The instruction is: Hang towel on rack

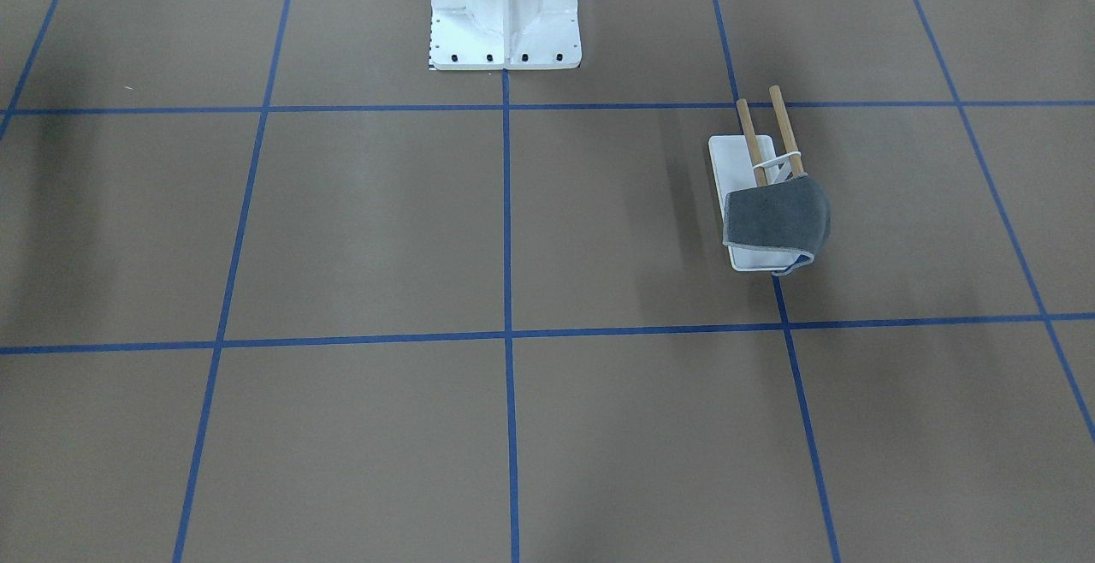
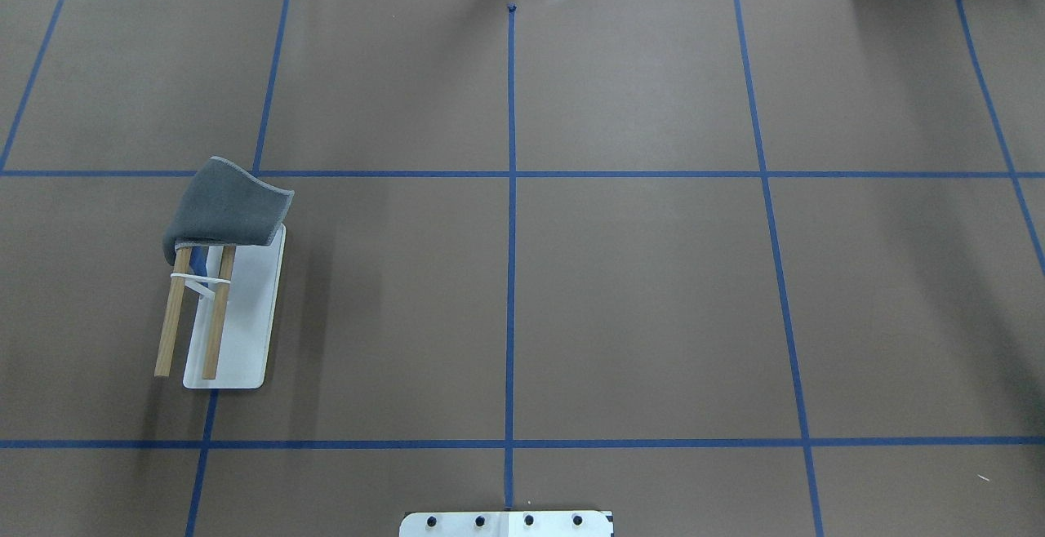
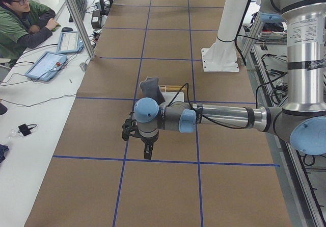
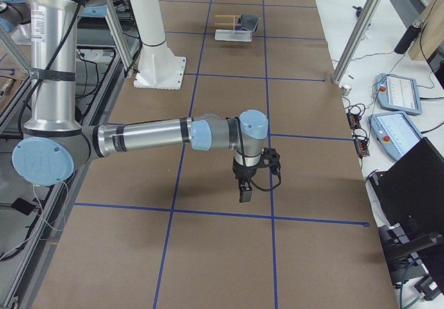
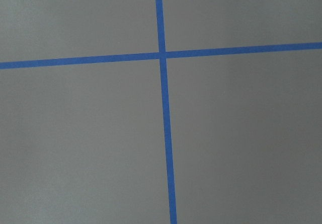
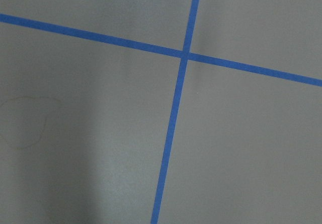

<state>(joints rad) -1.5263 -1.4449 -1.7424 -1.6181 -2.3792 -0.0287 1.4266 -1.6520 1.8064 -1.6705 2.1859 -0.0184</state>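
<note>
The dark grey towel (image 2: 224, 210) hangs draped over the far ends of the rack's two wooden dowels (image 2: 196, 317), above the rack's white base (image 2: 249, 333). It shows the same way in the front view: towel (image 1: 774, 216), rack base (image 1: 731, 161). Both arms are raised away from it. My left gripper (image 3: 147, 152) points down over a blue tape line, nearer than the towel (image 3: 150, 86). My right gripper (image 4: 245, 192) points down at mid-table, far from the rack (image 4: 232, 31). I cannot tell whether either gripper is open or shut. Both wrist views show only brown paper and blue tape.
The large white bolted pedestal (image 1: 505, 24) stands at the robot's side of the table. An operator (image 3: 20, 18) sits by tablets (image 3: 48, 64) on the white side bench. Metal frame posts (image 4: 357, 31) stand along the table's edge.
</note>
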